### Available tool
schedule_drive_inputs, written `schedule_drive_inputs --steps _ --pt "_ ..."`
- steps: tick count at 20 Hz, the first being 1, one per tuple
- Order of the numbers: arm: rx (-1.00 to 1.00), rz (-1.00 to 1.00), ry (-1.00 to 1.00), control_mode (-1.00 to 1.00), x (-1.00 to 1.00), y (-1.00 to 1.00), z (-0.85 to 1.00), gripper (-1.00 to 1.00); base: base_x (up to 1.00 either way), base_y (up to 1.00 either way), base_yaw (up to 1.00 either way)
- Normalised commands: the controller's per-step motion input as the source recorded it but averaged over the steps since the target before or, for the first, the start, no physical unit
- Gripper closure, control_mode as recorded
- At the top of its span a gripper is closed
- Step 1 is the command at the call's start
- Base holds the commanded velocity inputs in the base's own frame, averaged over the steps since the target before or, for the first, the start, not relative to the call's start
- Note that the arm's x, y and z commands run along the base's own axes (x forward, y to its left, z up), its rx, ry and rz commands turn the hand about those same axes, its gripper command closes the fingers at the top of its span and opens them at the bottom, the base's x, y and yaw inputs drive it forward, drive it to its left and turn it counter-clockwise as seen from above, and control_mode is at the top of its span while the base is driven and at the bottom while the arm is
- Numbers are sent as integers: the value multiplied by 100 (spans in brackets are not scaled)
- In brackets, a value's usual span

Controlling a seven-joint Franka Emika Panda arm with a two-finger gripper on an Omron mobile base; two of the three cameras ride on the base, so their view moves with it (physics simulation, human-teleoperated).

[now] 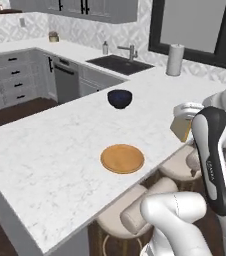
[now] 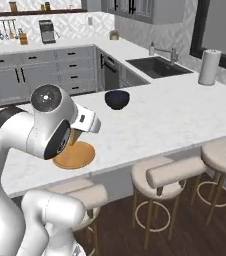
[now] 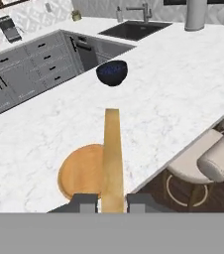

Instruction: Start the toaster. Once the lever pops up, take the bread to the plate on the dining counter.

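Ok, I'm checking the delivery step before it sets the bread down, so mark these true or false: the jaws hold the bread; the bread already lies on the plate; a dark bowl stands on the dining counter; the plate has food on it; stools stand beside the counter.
1. The jaws hold the bread: true, the gripper is closed on the slice.
2. The bread lies on the plate: false, it is held edge-on in the air.
3. A dark bowl stands on the dining counter: true.
4. The plate has food on it: false, it is bare.
5. Stools stand beside the counter: true.
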Motion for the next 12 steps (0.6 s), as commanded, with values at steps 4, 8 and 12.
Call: schedule_drive_inputs --steps 4,8,12 --pt "0 0 0 100 0 0 0 100 81 -10 77" --pt "0 0 0 100 0 0 0 100 78 -3 75" --pt "0 0 0 100 0 0 0 100 66 0 64"
